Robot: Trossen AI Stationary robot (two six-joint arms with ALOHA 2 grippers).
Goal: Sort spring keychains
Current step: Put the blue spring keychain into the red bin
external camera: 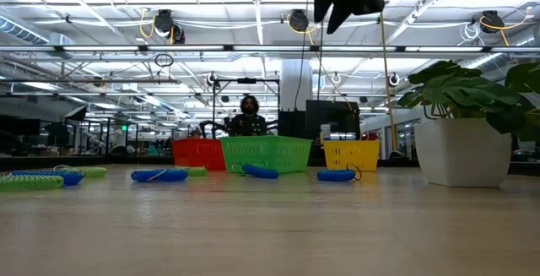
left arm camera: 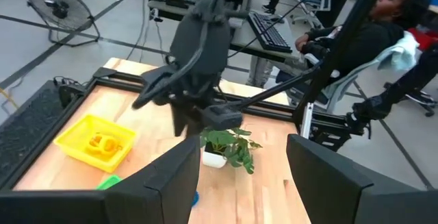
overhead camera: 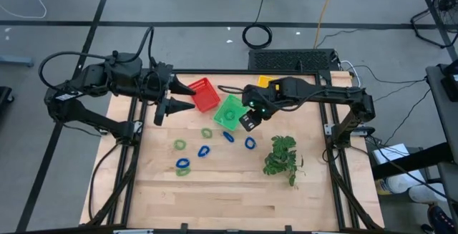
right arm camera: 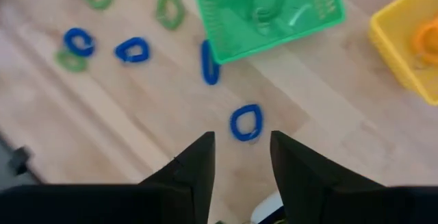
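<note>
Table [overhead camera: 236, 191]: pale wood, dark frame; grey floor, cables around it.
Room: person [left arm camera: 383, 18] seated behind the table.
Left gripper [overhead camera: 166, 98]: raised beside red basket [overhead camera: 202, 94], fingers apart, empty.
Keychains [overhead camera: 202, 151]: green and blue loops loose mid-table; one green loop in green basket [overhead camera: 230, 110]; orange ones in yellow basket [left arm camera: 96, 142].
Right gripper [overhead camera: 248, 122]: above green basket's edge, fingers apart, empty.
Plant [overhead camera: 281, 157]: right of the loops.

Red basket [overhead camera: 204, 94], green basket [overhead camera: 230, 109] and yellow basket [overhead camera: 264, 81] stand on the pale wood-grain counter [overhead camera: 229, 191]. Blue spring keychains [right arm camera: 246, 122] and green spring keychains [right arm camera: 169, 9] lie loose on it, orange ones [left arm camera: 104, 142] in the yellow basket. The plant sprig [overhead camera: 282, 157] is leafy green.
</note>
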